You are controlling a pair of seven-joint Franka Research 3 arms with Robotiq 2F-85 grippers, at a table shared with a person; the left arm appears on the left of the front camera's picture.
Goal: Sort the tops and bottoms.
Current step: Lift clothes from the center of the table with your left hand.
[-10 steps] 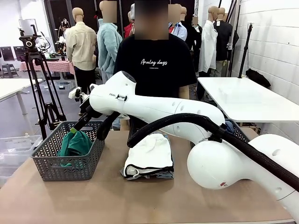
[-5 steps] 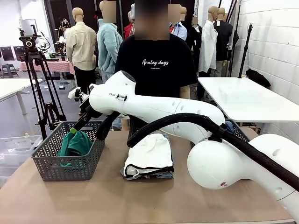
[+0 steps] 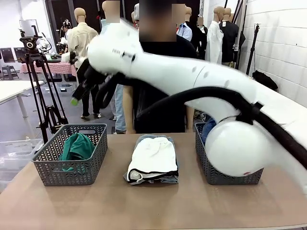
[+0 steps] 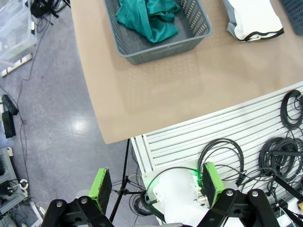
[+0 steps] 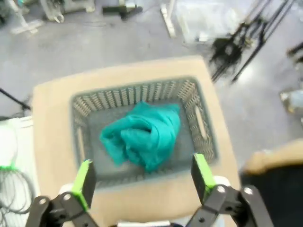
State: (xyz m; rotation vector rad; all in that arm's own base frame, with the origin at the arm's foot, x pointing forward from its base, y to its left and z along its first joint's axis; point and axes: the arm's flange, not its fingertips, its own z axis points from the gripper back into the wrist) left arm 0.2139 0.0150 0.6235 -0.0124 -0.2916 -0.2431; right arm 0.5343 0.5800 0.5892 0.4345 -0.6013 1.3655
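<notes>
We see the right arm stretched from the right side clear across the middle, forearm sloping up in front of the person [image 3: 160, 103], wrist high at upper left. The right gripper [image 3: 86, 102] hangs well above the left basket [image 3: 48, 167], tilted down and leftward, fingers spread wide, nothing between them. Its own camera gives us a look straight down past the green pads [image 5: 85, 182] onto the teal-green shirt [image 5: 142, 135], bunched inside that basket.

The left gripper [image 4: 156, 187] gapes empty too, held high beyond the table [image 4: 156, 85], looking down at its edge and the floor.

At table centre the white shirt with black trim [image 3: 153, 155] lies folded on the pale denim shorts [image 3: 168, 180]. The dark blue jeans [image 3: 209, 128] sit in the right basket [image 3: 225, 175].
</notes>
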